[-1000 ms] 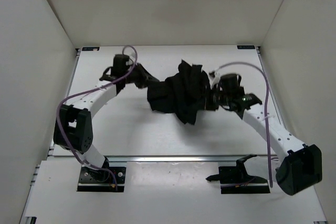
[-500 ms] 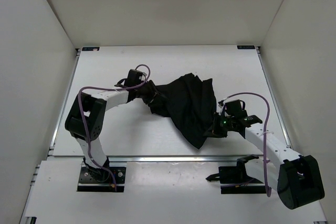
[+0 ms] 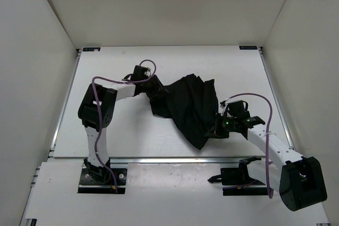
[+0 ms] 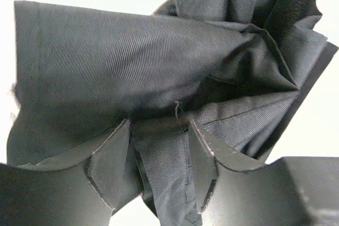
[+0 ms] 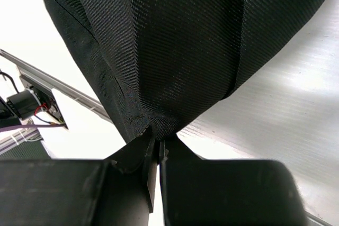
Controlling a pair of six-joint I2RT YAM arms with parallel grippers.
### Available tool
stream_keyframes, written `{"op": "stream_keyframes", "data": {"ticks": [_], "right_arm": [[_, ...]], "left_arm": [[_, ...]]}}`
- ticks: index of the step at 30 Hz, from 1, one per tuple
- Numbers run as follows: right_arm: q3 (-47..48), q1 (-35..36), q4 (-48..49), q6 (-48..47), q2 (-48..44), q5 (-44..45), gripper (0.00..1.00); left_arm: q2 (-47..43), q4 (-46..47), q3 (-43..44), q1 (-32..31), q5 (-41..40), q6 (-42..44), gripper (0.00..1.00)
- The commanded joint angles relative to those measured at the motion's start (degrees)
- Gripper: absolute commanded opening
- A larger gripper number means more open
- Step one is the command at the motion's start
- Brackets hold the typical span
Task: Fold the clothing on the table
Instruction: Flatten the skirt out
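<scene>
On the clothing (image 3: 188, 104), right pincer (image 5: 157, 144) clamps, tips buried; left pincer (image 4: 159, 130) gapes around fabric.

Right gripper (image 5: 157, 142) pinches a bunched edge of clothing (image 5: 175, 41) over the table (image 5: 286, 115)

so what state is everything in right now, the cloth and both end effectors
clothing, wrinkled and bunched, not folded, spread between the two end effectors
left end effector, open, a fold of the clothing lying loose between its fingers
right end effector, shut, pinching the clothing
</scene>
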Motion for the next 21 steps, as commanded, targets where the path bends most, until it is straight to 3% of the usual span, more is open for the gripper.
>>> {"op": "stream_keyframes", "data": {"ticks": [1,2,3,4,8,11,19,21], "right_arm": [[0.01,-1.19,1.22,-1.42,-0.29,-1.24,0.0],[-0.51,-1.37,1.14,-1.77,-0.03,-1.16,0.0],[-0.17,-1.72,1.22,-1.42,-0.03,-1.68,0.0],[-0.17,-2.34,0.96,-2.03,0.15,-2.03,0.0],[0.7,-3.04,1.31,-3.79,2.07,-2.56,0.0],[6.85,-5.41,0.09,-6.94,6.63,-3.97,0.0],[53.48,-12.36,-2.82,-12.31,20.35,-5.11,0.0],[57.83,-12.63,-4.04,-12.67,20.1,-4.06,0.0]], "left_arm": [[2.22,2.72,2.54,-1.44,3.02,2.74,0.56],[2.57,5.08,1.4,-1.7,4.07,2.56,0.51],[2.66,7.54,-0.79,-1.71,6.0,1.43,0.25],[2.05,16.96,-4.37,-1.62,8.54,-2.23,0.0],[0.99,19.78,-5.29,-0.92,11.81,-4.82,0.0],[-2.43,20.39,-2.84,1.19,11.03,-6.66,0.0],[-14.89,9.52,20.61,8.05,6.02,-5.18,0.0],[-19.56,7.4,21.43,10.06,4.7,-3.86,0.0]]}}
